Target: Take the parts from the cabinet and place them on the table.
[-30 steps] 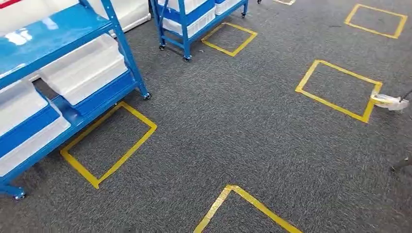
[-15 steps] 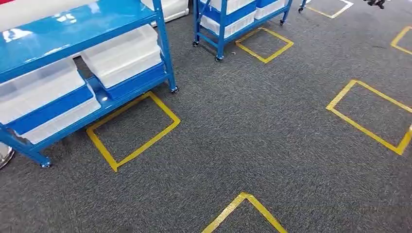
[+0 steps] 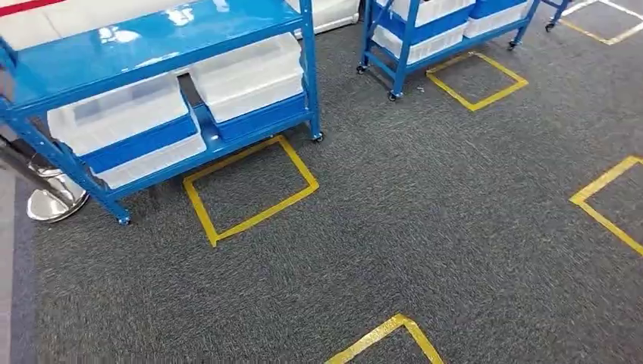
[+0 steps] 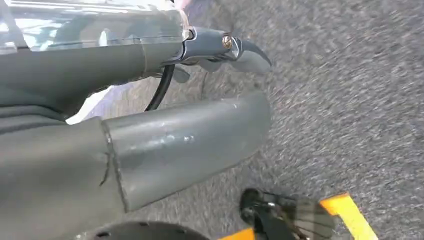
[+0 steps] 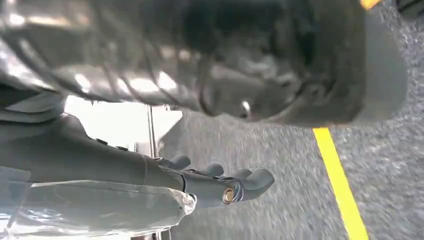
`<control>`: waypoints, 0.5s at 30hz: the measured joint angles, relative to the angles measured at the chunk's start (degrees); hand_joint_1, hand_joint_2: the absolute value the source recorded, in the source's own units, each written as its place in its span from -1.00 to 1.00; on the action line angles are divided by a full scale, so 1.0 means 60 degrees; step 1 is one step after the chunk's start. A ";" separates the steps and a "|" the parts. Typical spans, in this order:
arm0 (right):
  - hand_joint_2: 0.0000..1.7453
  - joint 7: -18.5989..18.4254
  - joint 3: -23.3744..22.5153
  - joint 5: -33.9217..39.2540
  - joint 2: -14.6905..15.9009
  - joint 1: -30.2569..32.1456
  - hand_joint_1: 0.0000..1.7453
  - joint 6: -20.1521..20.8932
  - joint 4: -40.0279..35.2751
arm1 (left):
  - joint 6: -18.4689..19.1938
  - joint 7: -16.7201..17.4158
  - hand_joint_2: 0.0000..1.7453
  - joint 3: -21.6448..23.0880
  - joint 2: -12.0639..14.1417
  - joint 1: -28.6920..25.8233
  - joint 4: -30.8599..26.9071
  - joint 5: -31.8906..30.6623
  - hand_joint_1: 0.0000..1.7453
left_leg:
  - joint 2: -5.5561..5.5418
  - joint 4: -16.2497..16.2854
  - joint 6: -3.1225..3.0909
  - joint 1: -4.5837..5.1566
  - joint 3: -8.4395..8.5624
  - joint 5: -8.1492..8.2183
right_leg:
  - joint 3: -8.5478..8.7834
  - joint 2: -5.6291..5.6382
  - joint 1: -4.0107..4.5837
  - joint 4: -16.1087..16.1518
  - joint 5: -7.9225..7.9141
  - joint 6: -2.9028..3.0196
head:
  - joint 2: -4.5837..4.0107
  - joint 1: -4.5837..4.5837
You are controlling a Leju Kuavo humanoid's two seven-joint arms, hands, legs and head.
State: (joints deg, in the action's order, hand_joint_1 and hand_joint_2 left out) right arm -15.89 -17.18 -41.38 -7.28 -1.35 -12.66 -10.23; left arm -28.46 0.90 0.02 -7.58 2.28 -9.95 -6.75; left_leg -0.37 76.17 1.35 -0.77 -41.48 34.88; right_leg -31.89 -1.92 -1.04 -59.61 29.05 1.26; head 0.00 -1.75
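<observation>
Cabinet [image 3: 152,45]: blue wheeled rack, upper left of the head view, long axis running left-right, slightly tilted; white bins [image 3: 250,76] on its shelves.
Left hand [image 4: 200,115]: holds nothing, fingers loosely extended.
Right hand [image 5: 220,185]: the same, above grey carpet [image 3: 425,212].

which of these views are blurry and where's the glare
Head view: mostly sharp, with white glare on the blue rack's top shelf and on the chrome stand base. Left wrist view: the carpet is smeared by motion, while the left hand is fairly crisp. Right wrist view: the dark mass up close is out of focus, and the right hand is clearer.
</observation>
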 joint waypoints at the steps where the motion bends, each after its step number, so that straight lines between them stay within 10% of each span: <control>1: -1.00 0.0015 -0.0007 -0.0015 0.0000 -0.0006 -1.00 -0.0011 0.0000 | -0.0004 -0.0029 -1.00 -0.0004 0.0000 -0.0012 0.0000 0.0000 -1.00 | 0.0002 0.0035 -0.0012 0.0001 -0.0002 -0.0102 | 0.0008 -0.0147 0.0022 -0.0002 0.0011 0.0011 | 0.0000 0.0000; 4: -1.00 0.0087 -0.0044 -0.0047 -0.0011 -0.0049 -1.00 -0.0040 -0.0004 | -0.0033 -0.0098 -1.00 -0.0011 0.0000 -0.0028 0.0000 0.0004 -1.00 | 0.0264 -0.2176 -0.0188 0.0062 0.1202 -0.1254 | 0.0108 -0.0511 0.0069 0.0000 0.0070 -0.0007 | 0.0000 -0.0004; 6: -1.00 0.0098 -0.0051 -0.0055 -0.0044 -0.0044 -1.00 -0.0044 -0.0004 | -0.0047 -0.0138 -1.00 -0.0015 0.0004 0.0022 0.0000 -0.0004 -1.00 | 0.0817 -0.2926 -0.0343 0.0206 0.1553 -0.1251 | 0.0165 -0.0705 0.0126 0.0002 0.0124 -0.0084 | 0.0000 0.0011; 10: -1.00 0.0098 -0.0062 -0.0076 -0.0084 -0.0134 -1.00 -0.0036 -0.0011 | -0.0095 -0.0171 -1.00 -0.0033 0.0011 -0.0024 0.0000 -0.0011 -1.00 | 0.0396 -0.3117 -0.0520 0.0213 0.1615 -0.1363 | 0.0288 -0.0992 0.0126 0.0101 0.0139 -0.0300 | 0.0000 0.0004; 12: -1.00 0.0098 -0.0080 -0.0084 -0.0080 -0.0112 -1.00 -0.0036 -0.0015 | -0.0128 -0.0171 -1.00 -0.0040 0.0015 -0.0036 0.0000 -0.0011 -1.00 | 0.0192 -0.3262 -0.0614 0.0119 0.1699 -0.1501 | 0.0099 -0.0001 0.0041 -0.0463 0.0574 -0.0350 | 0.0000 0.0025; 15: -1.00 0.0109 -0.0117 -0.0084 -0.0087 -0.0043 -1.00 -0.0025 -0.0004 | -0.0164 -0.0146 -1.00 -0.0040 -0.0004 0.0027 0.0000 -0.0040 -1.00 | -0.0134 -0.3250 -0.0662 0.0124 0.1659 -0.1501 | -0.0898 0.0335 0.0021 -0.2477 0.1566 -0.0382 | 0.0000 0.0037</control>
State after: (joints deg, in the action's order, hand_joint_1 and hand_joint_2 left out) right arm -15.23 -17.88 -41.88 -7.80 -1.61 -12.81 -10.25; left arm -29.44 0.02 -0.22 -7.61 2.44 -9.94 -6.99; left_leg -1.17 56.66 -2.62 -0.03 -31.52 25.87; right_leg -37.28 0.09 -0.91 -74.48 38.45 -1.03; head 0.00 -1.53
